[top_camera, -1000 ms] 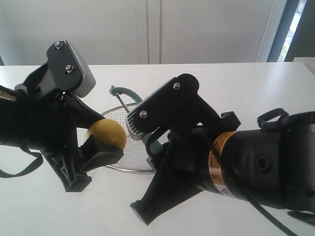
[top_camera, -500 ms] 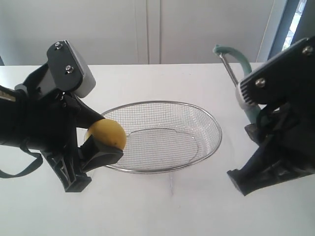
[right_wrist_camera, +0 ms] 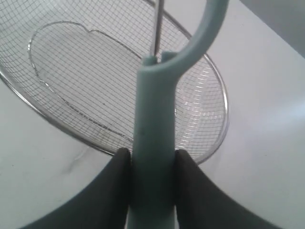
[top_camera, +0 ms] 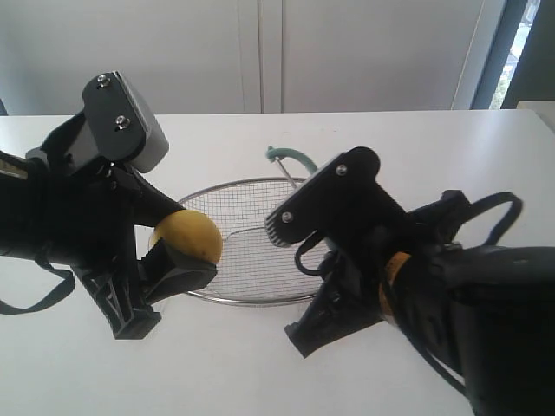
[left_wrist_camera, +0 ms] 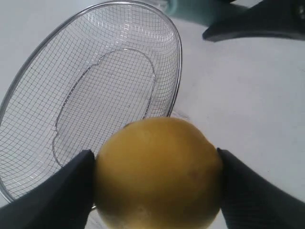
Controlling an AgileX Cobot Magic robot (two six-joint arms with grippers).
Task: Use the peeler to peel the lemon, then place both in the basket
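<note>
The yellow lemon [top_camera: 187, 235] hangs above the left rim of the wire mesh basket [top_camera: 227, 190], and my left gripper [top_camera: 178, 251] is shut on it. In the left wrist view the lemon [left_wrist_camera: 157, 174] fills the space between both dark fingers, with the basket [left_wrist_camera: 178, 71] below and beyond it. My right gripper [right_wrist_camera: 152, 162] is shut on the pale teal handle of the peeler [right_wrist_camera: 153, 119]. The peeler stands upright over the basket [right_wrist_camera: 224, 112]. Its head [top_camera: 289, 157] rises behind the right arm over the basket's right half.
The basket rests on a white table [top_camera: 208, 364] with a white wall behind. The right arm's black wrist housing [top_camera: 342, 212] covers the basket's right half in the exterior view. A window edge [top_camera: 520, 43] shows at the far right.
The right arm swung the peeler out to the far right, then back over the basket's right side. The left gripper and lemon have stayed still.
</note>
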